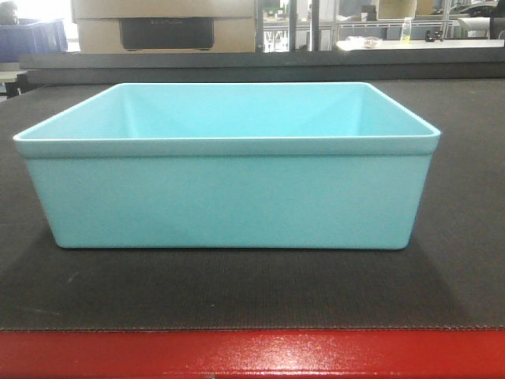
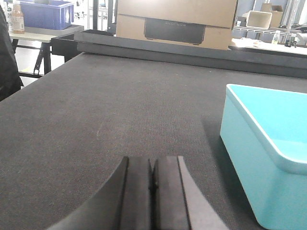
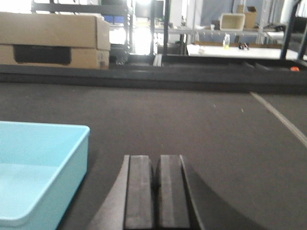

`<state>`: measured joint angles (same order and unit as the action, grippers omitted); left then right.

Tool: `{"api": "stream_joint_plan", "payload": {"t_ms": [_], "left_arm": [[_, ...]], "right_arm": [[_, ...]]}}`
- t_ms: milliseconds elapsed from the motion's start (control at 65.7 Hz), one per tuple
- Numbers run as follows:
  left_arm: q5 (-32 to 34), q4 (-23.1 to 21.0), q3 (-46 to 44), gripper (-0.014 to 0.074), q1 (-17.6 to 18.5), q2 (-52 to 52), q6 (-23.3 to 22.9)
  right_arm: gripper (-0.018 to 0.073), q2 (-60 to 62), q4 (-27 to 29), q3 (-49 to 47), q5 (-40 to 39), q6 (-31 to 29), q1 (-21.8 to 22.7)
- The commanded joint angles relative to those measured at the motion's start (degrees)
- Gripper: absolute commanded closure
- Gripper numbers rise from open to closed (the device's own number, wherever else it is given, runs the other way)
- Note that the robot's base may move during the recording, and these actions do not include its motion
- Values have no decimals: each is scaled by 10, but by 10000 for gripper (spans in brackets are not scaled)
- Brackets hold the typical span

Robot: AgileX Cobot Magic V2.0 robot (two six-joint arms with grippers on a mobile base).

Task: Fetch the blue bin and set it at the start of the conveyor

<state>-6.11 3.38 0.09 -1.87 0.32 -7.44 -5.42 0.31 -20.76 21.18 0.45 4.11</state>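
Observation:
The pale turquoise blue bin (image 1: 229,170) stands upright and empty on the dark textured conveyor belt (image 1: 237,292), just behind the belt's glossy red front edge (image 1: 252,355). In the left wrist view the bin (image 2: 268,158) is to the right of my left gripper (image 2: 152,165), which is shut on nothing and apart from the bin. In the right wrist view the bin (image 3: 38,167) is to the left of my right gripper (image 3: 156,163), also shut, empty and apart from it. Neither gripper shows in the front view.
A cardboard box (image 1: 162,24) with a dark opening stands beyond the belt's far raised edge (image 1: 252,59). A dark blue bin (image 2: 45,13) sits on a table at the far left. Shelving and tables with small items (image 3: 230,40) fill the background.

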Motion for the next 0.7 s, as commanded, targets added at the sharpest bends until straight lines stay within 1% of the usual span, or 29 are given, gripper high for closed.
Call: {"api": "stream_joint_plan", "payload": {"t_ms": [0, 61, 152, 320, 396, 426, 685], "left_arm": [[14, -2, -1, 707, -2, -3, 2], [14, -2, -1, 707, -2, -3, 2], [14, -2, -1, 707, -2, -3, 2], [15, -2, -1, 707, -2, -3, 2], [15, -2, -1, 707, -2, -3, 2], [15, -2, -1, 707, -2, -3, 2], [15, -2, -1, 707, -2, -3, 2]], "right_arm": [[721, 15, 20, 38, -39, -4, 24], [721, 38, 41, 77, -66, -4, 44], [721, 54, 59, 131, -101, -4, 64], [721, 54, 60, 206, -169, -4, 65], [721, 54, 60, 208, -207, -4, 65], [721, 54, 60, 208, -197, -4, 65], [721, 54, 54, 208, -197, -4, 65]]}}
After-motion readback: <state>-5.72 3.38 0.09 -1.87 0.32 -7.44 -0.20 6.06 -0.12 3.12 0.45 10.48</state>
